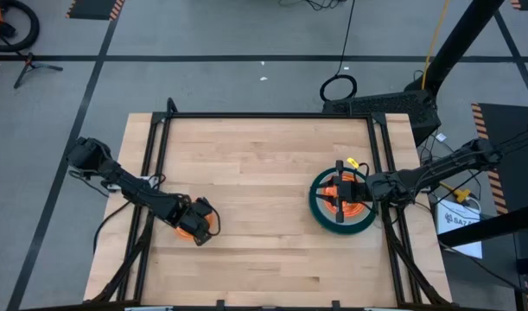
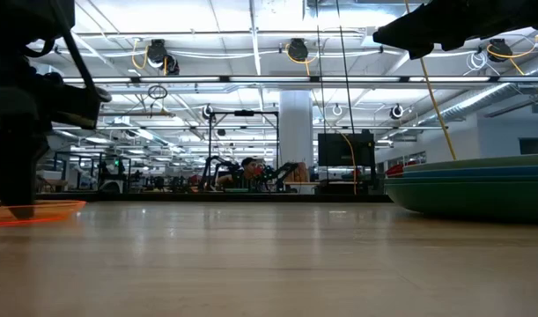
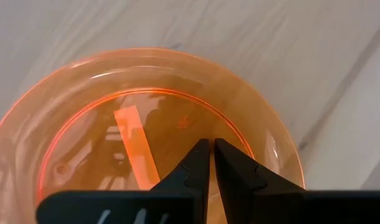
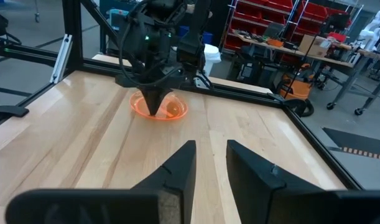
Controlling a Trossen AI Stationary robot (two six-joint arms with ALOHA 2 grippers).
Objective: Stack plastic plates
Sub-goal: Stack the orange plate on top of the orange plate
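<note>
The left gripper [image 3: 210, 163], jaws pressed together, is hovering over the orange plate [image 3: 146, 124], probably light, slippery, best pinched at its rim.

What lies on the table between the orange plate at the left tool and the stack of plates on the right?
Only bare wood. The high view shows nothing between the orange plate and the stack of plates; the low view agrees.

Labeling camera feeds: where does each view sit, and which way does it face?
High: overhead, straight down on table; both arms, plate stack.
Low: table height, level into room; arms dark overhead, stack right.
Left wrist: down on orange plate; left claw shut.
Right wrist: across table; right claw open, left arm beyond.
Shared: orange plate, both wrist views.
</note>
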